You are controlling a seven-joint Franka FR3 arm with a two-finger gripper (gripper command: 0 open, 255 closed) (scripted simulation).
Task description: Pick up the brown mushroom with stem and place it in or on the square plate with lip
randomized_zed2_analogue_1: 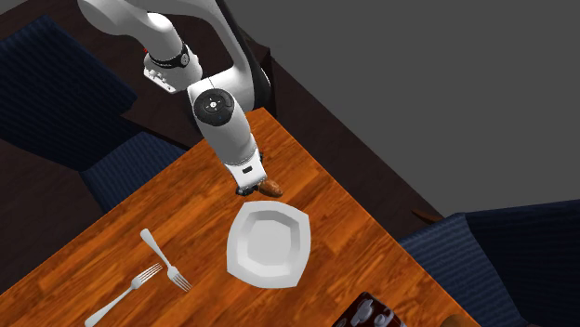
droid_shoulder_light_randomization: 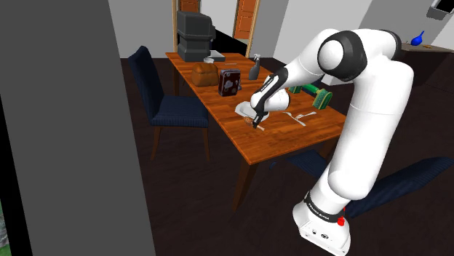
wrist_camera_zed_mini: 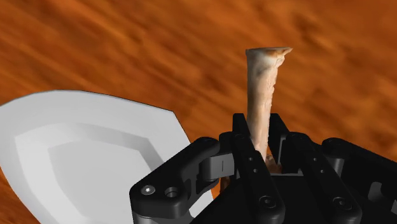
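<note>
The pincer (wrist_camera_zed_mini: 264,141) is pinching the mushroom (wrist_camera_zed_mini: 264,83) by its stem, so lifting straight off the surface (randomized_zed2_analogue_1: 358,243) before easing toward the plate (randomized_zed2_analogue_1: 268,243), at six o'clock in the second exterior view, is looking wisest

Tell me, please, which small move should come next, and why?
Probably lift straight up a little: the gripper seems shut on the mushroom by its stem, low over the table, and the white plate lies empty beside it.

The mushroom (randomized_zed2_analogue_1: 270,188) is just beside the plate (randomized_zed2_analogue_1: 268,243).
</note>
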